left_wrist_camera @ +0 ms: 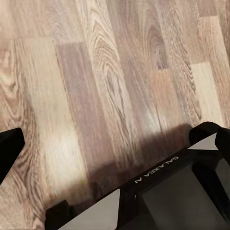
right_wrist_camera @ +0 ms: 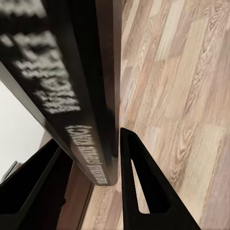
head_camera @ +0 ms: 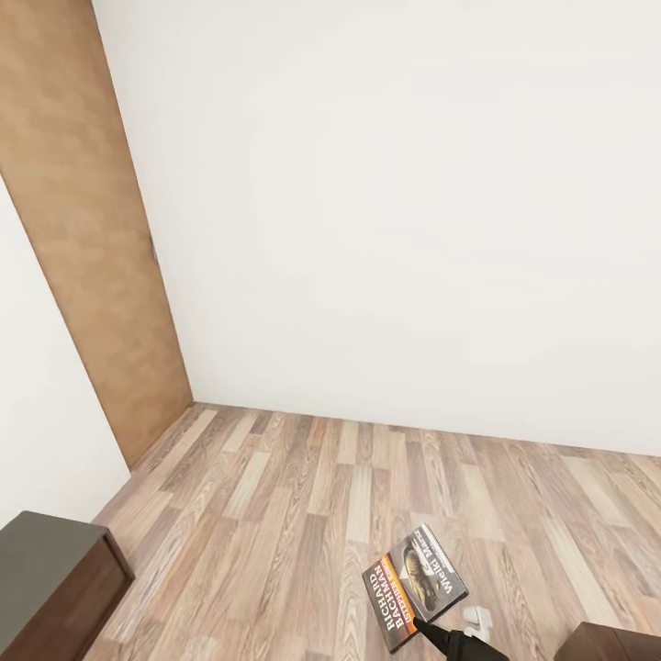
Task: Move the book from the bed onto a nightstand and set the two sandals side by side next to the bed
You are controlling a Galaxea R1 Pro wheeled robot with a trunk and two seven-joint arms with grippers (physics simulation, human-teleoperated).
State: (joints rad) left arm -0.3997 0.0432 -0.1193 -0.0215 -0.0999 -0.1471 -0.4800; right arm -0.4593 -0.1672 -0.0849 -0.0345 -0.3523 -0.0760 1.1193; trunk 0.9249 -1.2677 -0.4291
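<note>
1. Currently the robot faces a bare corner of the bedroom: plain white walls (head_camera: pixel 395 202), a brown wood-plank floor (head_camera: pixel 303 514) and a tall light-brown wooden panel (head_camera: pixel 87 229) to the left of the corner.
2. Held above that floor, low and to the right of the corner, is the small thin paperback book (head_camera: pixel 413 586), with its dark cover, white "RICHARD BACHMAN" lettering, orange band and pale round picture facing up.
3. Gripping the book's lower edge is the black right gripper (right_wrist_camera: pixel 112 184); in the right wrist view its two fingers are clamped on either side of the book's dark spine.
4. Seen in its own wrist view, the left gripper (left_wrist_camera: pixel 100 153) hangs over bare floor, its black fingers spread wide with nothing between them.
5. Left of the corner and nearer the robot stands a dark-brown wooden cabinet (head_camera: pixel 55 588); another dark-brown wooden corner (head_camera: pixel 610 643) peeks in beyond the book.
6. Likely the step in hand is carrying the book to a nightstand. To do it well, keep the grip firm, hold the cover level and turn slowly, since a thin book pinched by one edge could swing or slip.
</note>
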